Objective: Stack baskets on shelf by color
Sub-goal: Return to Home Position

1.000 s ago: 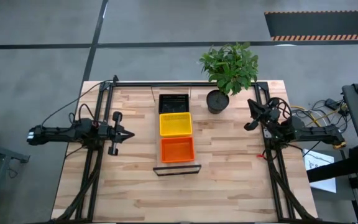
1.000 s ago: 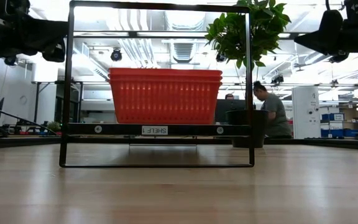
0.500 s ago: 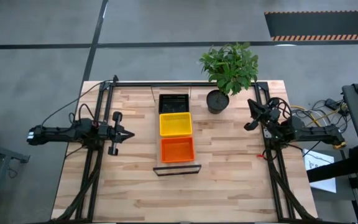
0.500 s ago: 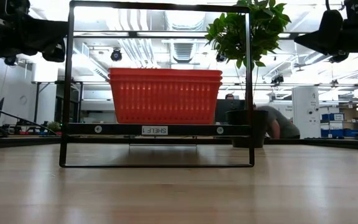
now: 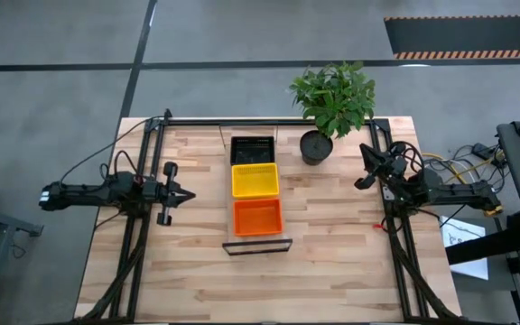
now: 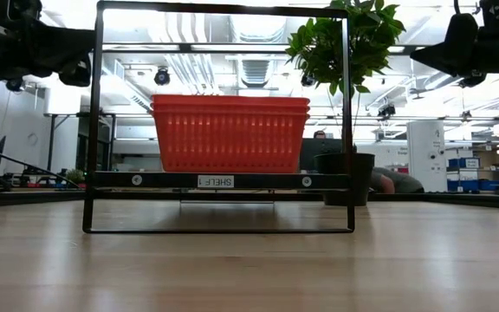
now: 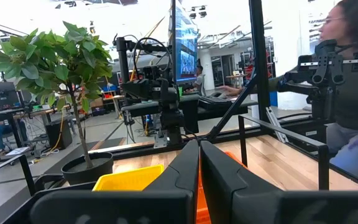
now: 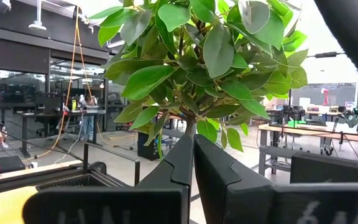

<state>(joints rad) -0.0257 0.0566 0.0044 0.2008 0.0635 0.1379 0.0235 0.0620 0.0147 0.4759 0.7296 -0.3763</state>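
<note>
In the low view the red baskets [image 6: 230,133] are covering the yellow baskets [image 5: 255,180] and black baskets [image 5: 252,149] behind them on the shelf [image 6: 222,180]. The plant pot [image 6: 362,178] near the desk's far edge is hiding most of a person [image 6: 395,182]. From above, each stack is showing only its top basket. The left gripper [image 7: 199,152] is blocking most of the red stack in its own wrist view.

Robotics lab on an open workshop floor. Grey concrete floor [image 5: 61,36], hazard-striped mat [image 5: 466,36], exposed ceiling ducts [image 6: 254,42], rows of workbenches [image 8: 278,130], monitor [image 7: 184,46] on a rig, loose cables [image 5: 459,167], person [image 7: 356,99] seated at a station.
</note>
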